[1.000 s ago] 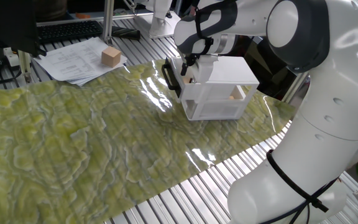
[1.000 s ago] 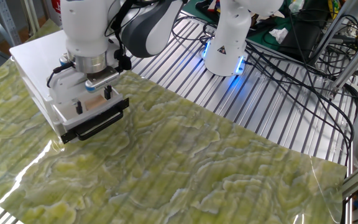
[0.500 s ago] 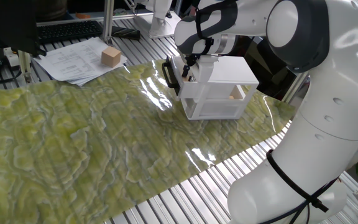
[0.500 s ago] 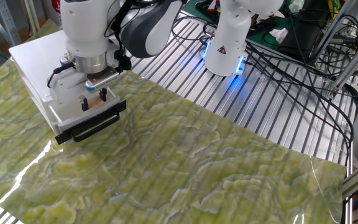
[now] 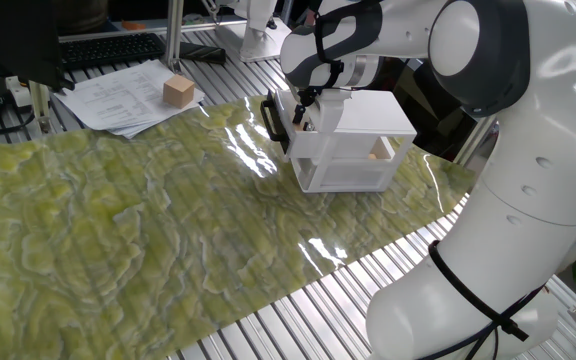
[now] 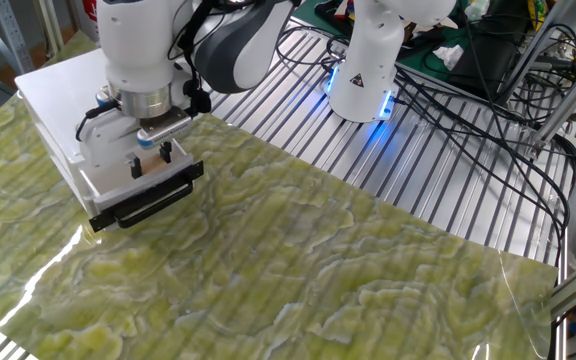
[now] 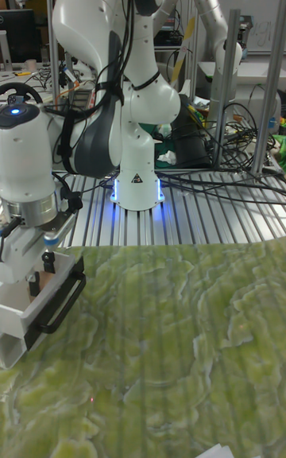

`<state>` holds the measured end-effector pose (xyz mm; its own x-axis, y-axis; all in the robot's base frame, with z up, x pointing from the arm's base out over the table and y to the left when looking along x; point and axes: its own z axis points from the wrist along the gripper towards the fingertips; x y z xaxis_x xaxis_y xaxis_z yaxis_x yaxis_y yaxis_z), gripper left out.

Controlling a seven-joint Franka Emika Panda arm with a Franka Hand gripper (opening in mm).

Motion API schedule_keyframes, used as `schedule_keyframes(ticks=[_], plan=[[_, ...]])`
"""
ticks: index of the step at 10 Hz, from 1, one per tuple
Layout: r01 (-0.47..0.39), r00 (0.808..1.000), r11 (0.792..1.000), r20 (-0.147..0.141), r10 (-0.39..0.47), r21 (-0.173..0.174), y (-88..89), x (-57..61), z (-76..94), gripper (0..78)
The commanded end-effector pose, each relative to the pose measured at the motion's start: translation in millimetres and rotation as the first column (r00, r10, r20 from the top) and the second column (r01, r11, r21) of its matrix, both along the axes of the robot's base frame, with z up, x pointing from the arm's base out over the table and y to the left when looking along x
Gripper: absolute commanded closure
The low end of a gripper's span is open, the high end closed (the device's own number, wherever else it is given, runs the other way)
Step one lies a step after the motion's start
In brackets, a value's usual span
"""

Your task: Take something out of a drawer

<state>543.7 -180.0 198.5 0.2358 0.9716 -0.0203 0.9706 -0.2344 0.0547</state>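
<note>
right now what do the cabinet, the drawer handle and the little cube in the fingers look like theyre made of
The cabinet looks like white plastic: smooth, uniform, thin-walled panels. The drawer matches it. The drawer handle is a black bar, probably plastic with a dull finish, though metal can't be ruled out. The small cube between the fingers looks like pale unfinished wood, tan and matte; grain is too small to see.

A tan wooden block point(image 5: 178, 91) is sitting on loose papers point(image 5: 128, 95) at ten o'clock. A black keyboard point(image 5: 113, 48) is lying just beyond them.
</note>
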Motion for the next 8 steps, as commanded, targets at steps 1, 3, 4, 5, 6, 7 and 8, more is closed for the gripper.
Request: schedule_keyframes(ticks=[1, 3, 4, 5, 6, 7, 8], plan=[[-0.106, 0.991, 0.992, -0.089, 0.1, -0.062, -12.3, -10.0, 38.9, 76.3], [-0.113, 0.989, 0.991, -0.098, 0.107, -0.064, -15.3, -9.6, 47.2, 76.3], [-0.113, 0.99, 0.991, -0.097, 0.107, -0.064, -16.0, -9.2, 49.1, 76.3], [-0.114, 0.989, 0.991, -0.097, 0.108, -0.068, -16.2, -8.8, 49.9, 76.3], [-0.12, 0.989, 0.99, -0.096, 0.113, -0.074, -17.0, -9.2, 52.6, 76.3], [-0.129, 0.988, 0.989, -0.096, 0.121, -0.073, -17.1, -10.6, 56.1, 76.3], [-0.137, 0.987, 0.988, -0.097, 0.13, -0.072, -16.2, -12.0, 59.3, 76.3]])
